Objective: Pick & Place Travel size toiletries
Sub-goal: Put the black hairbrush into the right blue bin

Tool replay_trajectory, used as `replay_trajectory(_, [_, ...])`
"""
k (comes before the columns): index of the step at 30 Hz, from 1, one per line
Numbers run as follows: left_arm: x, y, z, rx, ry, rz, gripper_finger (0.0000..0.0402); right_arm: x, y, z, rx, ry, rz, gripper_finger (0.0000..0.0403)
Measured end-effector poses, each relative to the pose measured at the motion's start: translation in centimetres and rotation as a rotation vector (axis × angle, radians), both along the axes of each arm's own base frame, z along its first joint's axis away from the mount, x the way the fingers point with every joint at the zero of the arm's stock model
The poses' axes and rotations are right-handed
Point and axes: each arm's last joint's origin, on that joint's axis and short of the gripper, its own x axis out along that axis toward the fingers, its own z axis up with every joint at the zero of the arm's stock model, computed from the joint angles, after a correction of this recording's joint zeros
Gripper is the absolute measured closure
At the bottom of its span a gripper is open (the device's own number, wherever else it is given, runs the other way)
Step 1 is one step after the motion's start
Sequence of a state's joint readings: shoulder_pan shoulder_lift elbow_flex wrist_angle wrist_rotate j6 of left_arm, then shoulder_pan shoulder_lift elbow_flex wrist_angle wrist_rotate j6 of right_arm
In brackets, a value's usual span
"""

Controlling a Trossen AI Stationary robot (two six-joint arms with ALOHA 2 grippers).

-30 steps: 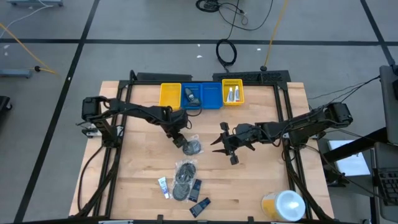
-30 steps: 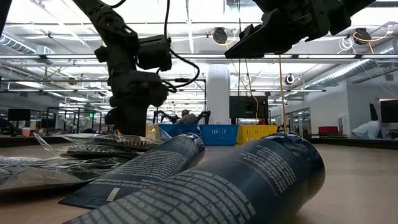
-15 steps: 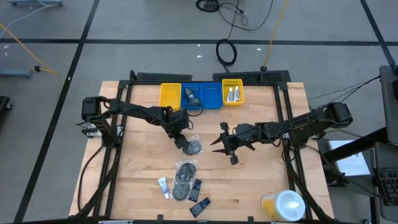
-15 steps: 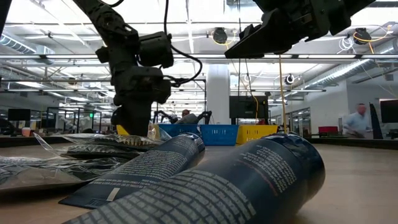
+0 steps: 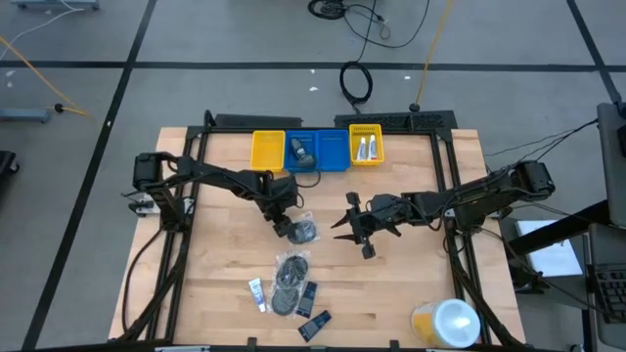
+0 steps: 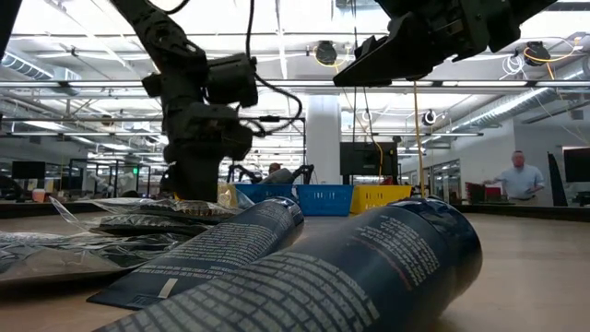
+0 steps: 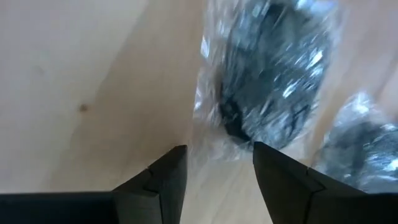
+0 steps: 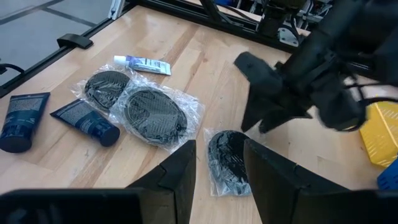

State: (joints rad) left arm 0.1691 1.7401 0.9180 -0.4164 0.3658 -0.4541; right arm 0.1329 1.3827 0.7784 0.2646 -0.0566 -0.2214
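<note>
Left hand (image 5: 285, 224) just beside bagged black piece (image 5: 304, 231)

grey floor (image 5: 196, 39), bright ceiling lights (image 6: 277, 14)

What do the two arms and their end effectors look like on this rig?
Both arms are dark, jointed links. The left end effector and right end effector each end in two black, flat, tapering fingers. Black cables loop along the left arm. No markings are visible.
</note>
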Motion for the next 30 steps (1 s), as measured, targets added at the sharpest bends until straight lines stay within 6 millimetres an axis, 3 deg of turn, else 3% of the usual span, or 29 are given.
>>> replay_trajectory(8, [1.3,0.1,-2.1,-0.103,-0.051,-0.051,0.0238,0.0,0.0,0.0,0.001,-0.001,0.000,0.0273])
replay_trajectory(15, [1.4,0.0,-2.1,-0.142,-0.096,-0.115,0.0386,0.0,0.0,0.0,0.000,0.000,0.000,0.0273])
replay_trajectory(24, [1.3,0.1,-1.5,-0.107,-0.114,-0.114,0.0400,0.0,0.0,0.0,-0.001,0.001,-0.002,0.0273])
replay_trajectory(30, [0.8,0.1,1.7,0.020,-0.189,-0.082,0.0401,0.0,0.0,-0.1,0.022,0.010,-0.013,0.0273])
